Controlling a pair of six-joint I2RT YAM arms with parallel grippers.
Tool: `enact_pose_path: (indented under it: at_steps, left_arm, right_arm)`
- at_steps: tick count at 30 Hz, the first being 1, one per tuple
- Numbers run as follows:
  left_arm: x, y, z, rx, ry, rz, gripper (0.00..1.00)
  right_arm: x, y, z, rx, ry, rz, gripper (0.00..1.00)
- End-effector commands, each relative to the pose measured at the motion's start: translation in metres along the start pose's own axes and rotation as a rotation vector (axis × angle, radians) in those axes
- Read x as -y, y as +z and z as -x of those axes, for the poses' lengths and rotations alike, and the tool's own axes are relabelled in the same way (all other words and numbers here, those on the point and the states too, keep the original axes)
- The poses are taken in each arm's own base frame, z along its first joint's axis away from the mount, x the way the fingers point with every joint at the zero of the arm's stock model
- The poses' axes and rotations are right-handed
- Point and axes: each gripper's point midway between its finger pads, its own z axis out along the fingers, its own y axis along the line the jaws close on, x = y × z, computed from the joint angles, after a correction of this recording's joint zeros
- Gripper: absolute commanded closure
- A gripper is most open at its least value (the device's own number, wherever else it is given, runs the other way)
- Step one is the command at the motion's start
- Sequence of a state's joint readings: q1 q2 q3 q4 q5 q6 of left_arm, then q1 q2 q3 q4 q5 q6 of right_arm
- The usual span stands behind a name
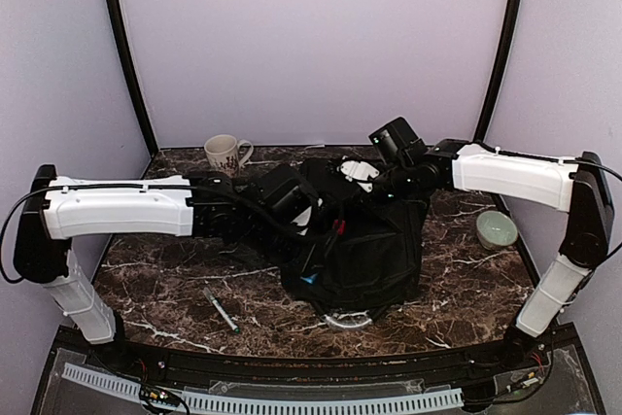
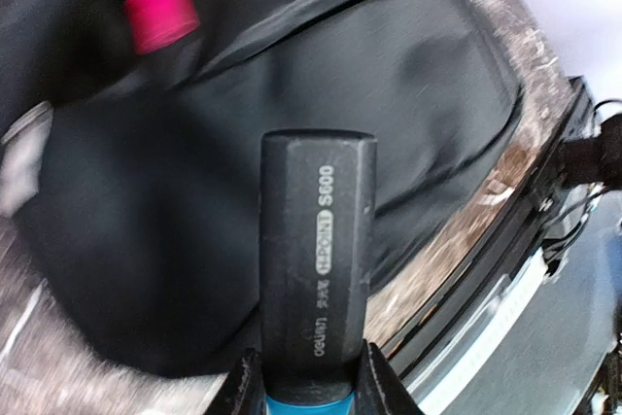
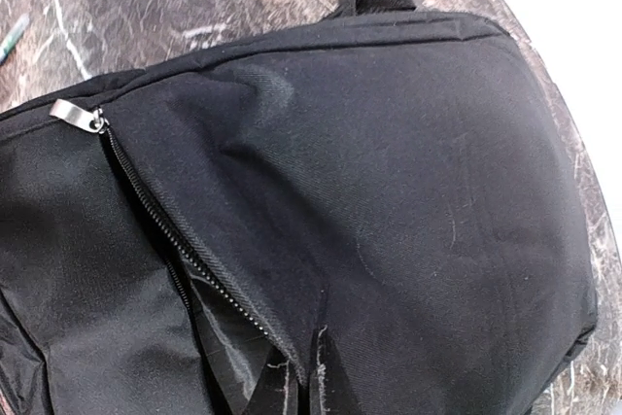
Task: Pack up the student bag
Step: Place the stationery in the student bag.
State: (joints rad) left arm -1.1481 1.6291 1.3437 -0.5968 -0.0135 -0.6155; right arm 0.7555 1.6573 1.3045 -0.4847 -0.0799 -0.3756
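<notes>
Black woven fabric forms the bag [image 1: 374,245], which is laid flat at the middle of a veined brown marble table [image 1: 175,289], its zipper [image 3: 155,211] parted. A dark faceted marker [image 2: 318,240], blue at the base, is clamped in the left gripper [image 2: 309,381] over the bag. The toothed zipper edge is pinched by the right gripper [image 3: 299,376].

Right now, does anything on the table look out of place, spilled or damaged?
Nothing looks spilled or damaged. One thing stands out: a pen lies alone on the table, near the front left of the student bag and apart from it, though the zipper is open and the left jaws hold a marker over the bag.
</notes>
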Motion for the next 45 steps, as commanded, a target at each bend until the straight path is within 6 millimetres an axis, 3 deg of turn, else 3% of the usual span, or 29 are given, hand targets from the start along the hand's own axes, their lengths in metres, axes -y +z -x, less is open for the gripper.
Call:
enact_pose_path:
  at_steps: [1, 3, 10, 17, 23, 32, 40, 45]
  left_arm:
    - [0.036, 0.028, 0.044, 0.070, 0.011, -0.107, 0.81]
    - [0.032, 0.042, 0.055, 0.093, -0.034, -0.085, 0.82]
    - [-0.020, 0.084, 0.067, 0.103, -0.243, -0.026, 0.81]
    - [-0.020, 0.107, 0.098, 0.171, -0.257, -0.094, 0.80]
    - [-0.014, 0.123, 0.101, 0.158, -0.263, -0.127, 0.77]
    - [-0.030, 0.106, 0.098, 0.155, -0.277, -0.036, 0.58]
    - [-0.021, 0.080, 0.093, 0.163, -0.266, -0.085, 0.56]
    - [-0.008, 0.059, 0.078, 0.196, -0.176, -0.113, 0.60]
  right_arm:
    - [0.020, -0.025, 0.047, 0.153, 0.045, -0.034, 1.00]
    - [0.018, -0.025, 0.048, 0.154, 0.054, -0.020, 1.00]
    - [0.011, -0.030, 0.050, 0.173, 0.057, 0.018, 1.00]
    - [0.004, -0.028, 0.052, 0.189, 0.066, 0.059, 1.00]
    - [0.005, -0.028, 0.053, 0.190, 0.070, 0.055, 1.00]
    - [0.007, -0.025, 0.050, 0.180, 0.071, 0.047, 1.00]
    - [0.008, -0.023, 0.048, 0.177, 0.072, 0.045, 1.00]
    - [0.007, -0.019, 0.046, 0.170, 0.072, 0.050, 1.00]
